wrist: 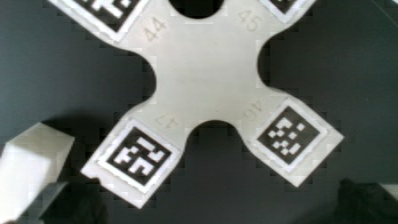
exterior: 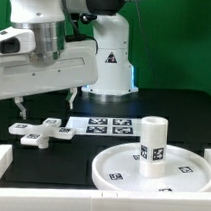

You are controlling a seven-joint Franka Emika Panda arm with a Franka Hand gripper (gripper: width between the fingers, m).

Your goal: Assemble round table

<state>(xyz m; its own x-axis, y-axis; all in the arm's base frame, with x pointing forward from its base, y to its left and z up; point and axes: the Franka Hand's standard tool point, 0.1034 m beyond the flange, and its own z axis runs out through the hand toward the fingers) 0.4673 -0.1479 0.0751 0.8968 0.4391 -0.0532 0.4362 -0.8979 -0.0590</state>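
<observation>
The white cross-shaped foot piece (exterior: 42, 132) lies flat on the black table at the exterior view's left, with tags on its arms. It fills the wrist view (wrist: 199, 85). My gripper (exterior: 45, 104) hangs open and empty just above it, and its dark fingertips (wrist: 63, 200) show at the edge of the wrist view, either side of one arm pair. The round rimmed disc (exterior: 190, 173) lies at the exterior view's right. The short post (exterior: 152, 146) stands upright on it.
The marker board (exterior: 110, 125) lies behind the disc, near the robot's base (exterior: 111, 64). A white raised wall (exterior: 39, 185) runs along the table's front edge, and a white block (wrist: 25, 165) shows beside the foot piece.
</observation>
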